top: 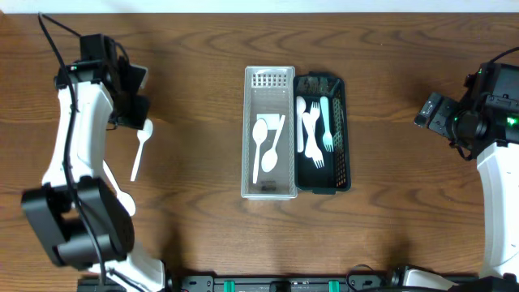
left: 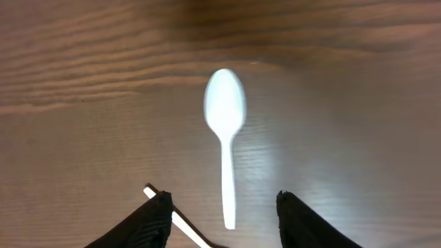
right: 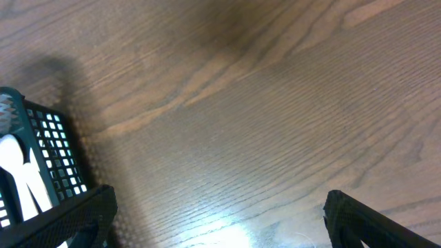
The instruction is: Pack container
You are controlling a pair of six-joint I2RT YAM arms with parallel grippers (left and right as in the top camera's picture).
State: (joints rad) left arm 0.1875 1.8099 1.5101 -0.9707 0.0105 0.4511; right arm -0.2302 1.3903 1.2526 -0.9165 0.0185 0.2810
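Note:
A white plastic spoon (top: 139,156) lies on the wooden table at the left. In the left wrist view the spoon (left: 225,131) lies bowl away from me, with its handle end between my fingertips. My left gripper (left: 224,210) is open and empty above it; it also shows in the overhead view (top: 138,112). A white basket (top: 248,138) at the centre holds white spoons. A dark green basket (top: 344,138) beside it holds forks and other cutlery. My right gripper (right: 220,217) is open and empty over bare table at the far right (top: 430,109).
A second white utensil (left: 180,224) lies by my left finger, partly hidden; it shows under the left arm in the overhead view (top: 123,196). The green basket's corner (right: 48,148) shows at the left of the right wrist view.

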